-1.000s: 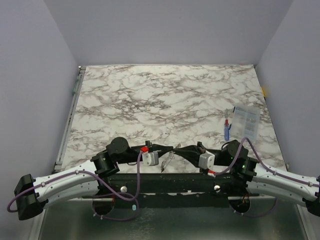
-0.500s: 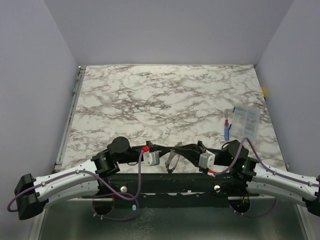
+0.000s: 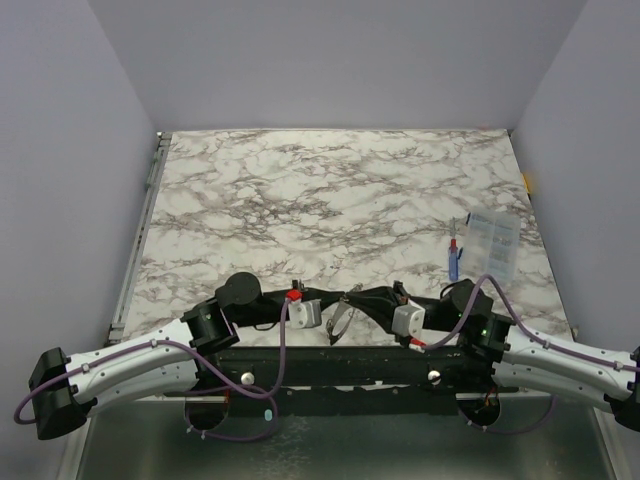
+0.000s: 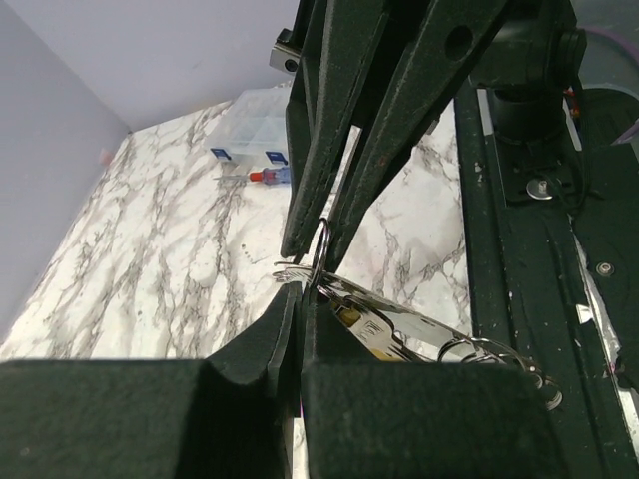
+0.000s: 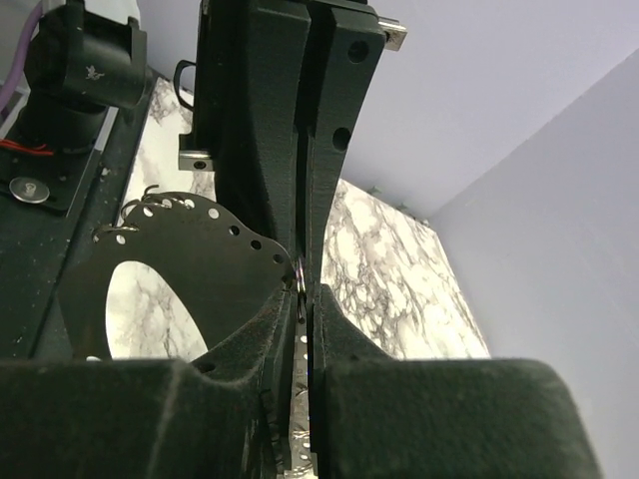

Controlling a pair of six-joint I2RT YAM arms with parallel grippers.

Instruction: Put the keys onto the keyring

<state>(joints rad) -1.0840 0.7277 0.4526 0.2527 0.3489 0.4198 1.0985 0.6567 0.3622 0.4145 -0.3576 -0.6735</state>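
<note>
Your left pincer (image 4: pixel 301 297) is clenched on the keyring (image 4: pixel 321 249), one thin wire loop standing up out of its tips. Your right pincer (image 5: pixel 303 297) meets that same loop head-on, jaws a slit apart. Gripping or not: cannot tell. The keys (image 4: pixel 384 329) hang bunched just behind the left tips. One blade shows plainly; any further count is unreadable. All of this sits at the near edge of the table (image 3: pixel 300 190). Far right: one blue-and-red stick (image 3: pixel 453 262) and one clear box (image 3: pixel 492 242), side by side.

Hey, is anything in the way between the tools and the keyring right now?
Nothing visible. The left tool pinches the keyring directly and the right tool's jaws are slightly open at it, tip to tip; the keys hang right beside it.
</note>
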